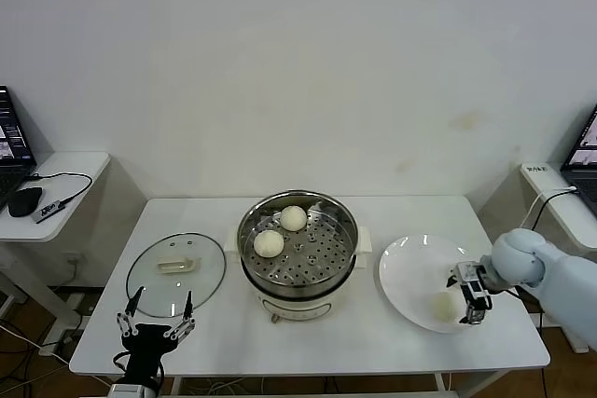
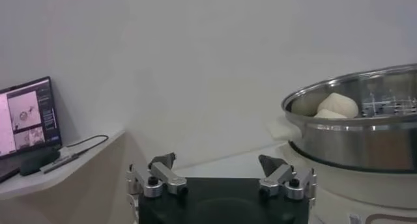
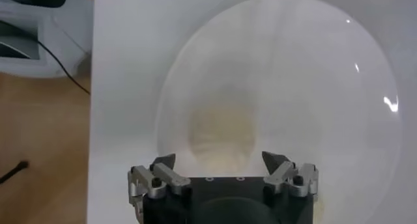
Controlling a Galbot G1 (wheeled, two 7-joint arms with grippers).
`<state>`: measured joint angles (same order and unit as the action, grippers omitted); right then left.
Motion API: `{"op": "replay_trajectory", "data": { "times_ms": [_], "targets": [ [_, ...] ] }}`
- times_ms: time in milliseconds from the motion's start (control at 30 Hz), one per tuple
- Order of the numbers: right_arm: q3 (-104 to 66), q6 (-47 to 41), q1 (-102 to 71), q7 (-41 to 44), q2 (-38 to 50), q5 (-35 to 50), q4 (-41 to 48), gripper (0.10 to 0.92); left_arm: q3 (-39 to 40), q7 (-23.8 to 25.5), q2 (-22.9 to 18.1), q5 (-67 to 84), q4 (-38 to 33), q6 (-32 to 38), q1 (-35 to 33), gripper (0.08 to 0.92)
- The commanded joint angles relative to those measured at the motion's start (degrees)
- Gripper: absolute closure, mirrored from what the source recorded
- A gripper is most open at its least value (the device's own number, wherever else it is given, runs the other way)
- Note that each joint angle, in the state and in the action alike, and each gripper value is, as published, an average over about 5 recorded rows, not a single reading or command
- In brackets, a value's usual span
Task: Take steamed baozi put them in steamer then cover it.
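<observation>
The steamer [image 1: 298,253] stands mid-table with two baozi on its tray, one at the back [image 1: 293,218] and one at the front left [image 1: 269,243]. A third baozi [image 1: 444,305] lies on the white plate [image 1: 410,267] at the right. My right gripper [image 1: 469,297] is open over the plate's right part, right beside this baozi; in the right wrist view the baozi [image 3: 218,135] lies between the open fingers [image 3: 279,161]. The cover [image 1: 176,273] lies flat on the table left of the steamer. My left gripper [image 1: 155,319] is open at the front left edge, near the cover. A fourth baozi on the plate is mostly hidden by my right gripper.
A side shelf [image 1: 56,179] at the left holds a laptop, a mouse and a cable. Another laptop [image 1: 583,151] sits on a stand at the right. The steamer's rim [image 2: 355,114] rises close to the left gripper [image 2: 218,170] in the left wrist view.
</observation>
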<state>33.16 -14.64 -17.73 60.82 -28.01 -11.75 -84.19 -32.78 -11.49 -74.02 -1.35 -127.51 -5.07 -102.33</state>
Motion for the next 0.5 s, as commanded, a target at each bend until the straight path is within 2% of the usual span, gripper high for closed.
{"op": "replay_trajectory", "data": {
  "times_ms": [33, 300, 500],
  "targets": [
    [-1.21, -0.14, -1.88, -1.28, -3.31, -1.52, 3.47, 0.203, -0.08, 0.03, 0.21, 0.09, 0.45, 0.01, 0.27, 0.177],
    [-0.97, -1.19, -1.81, -1.18, -4.39, -1.15, 3.53, 0.225, -0.22, 0.06, 0.39, 0.27, 0.43, 0.0, 0.37, 0.177],
    [-0.75, -1.46, -1.05, -0.4, -4.28, -0.93, 3.49, 0.286, -0.02, 0.05, 0.24, 0.31, 0.34, -0.04, 0.48, 0.177]
  ]
}}
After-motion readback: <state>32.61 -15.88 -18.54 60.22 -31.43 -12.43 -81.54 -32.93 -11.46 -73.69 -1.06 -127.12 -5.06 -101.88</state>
